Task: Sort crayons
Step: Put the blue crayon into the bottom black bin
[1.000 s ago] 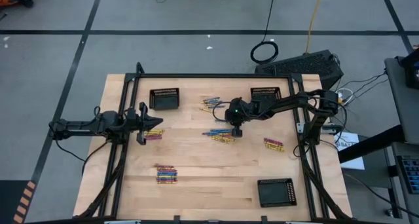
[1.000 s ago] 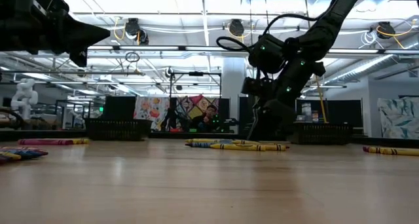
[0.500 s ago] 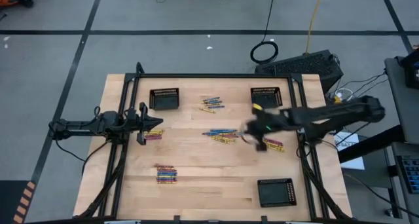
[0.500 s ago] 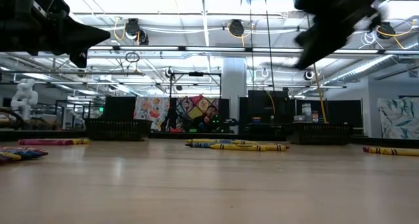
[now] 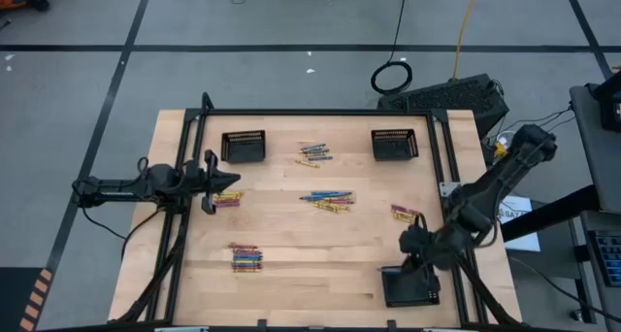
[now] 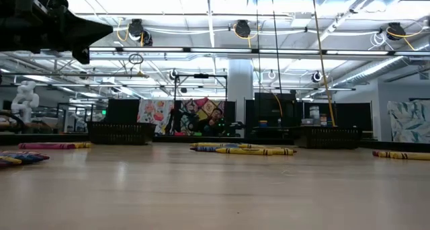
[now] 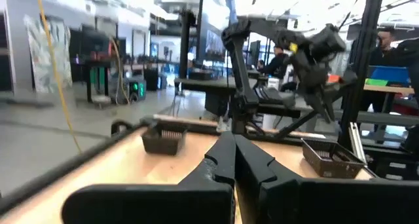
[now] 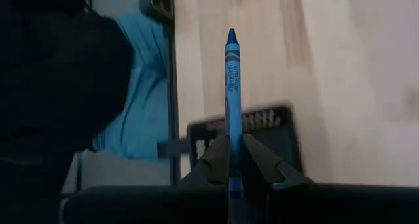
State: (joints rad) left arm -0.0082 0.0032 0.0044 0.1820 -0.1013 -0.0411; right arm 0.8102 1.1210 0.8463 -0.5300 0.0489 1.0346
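Crayons (image 5: 328,200) lie in loose clusters on the pale wooden table (image 5: 310,269) — but the right gripper (image 5: 415,247) has swung away from the middle pile and now hangs over the near-right black mesh basket (image 5: 408,285), jaws clamped on a slim blue crayon (image 8: 231,86) with a paper wrap. Dropping it there looks next. The left gripper (image 5: 215,182) waits, jaws together, beside the left pile.
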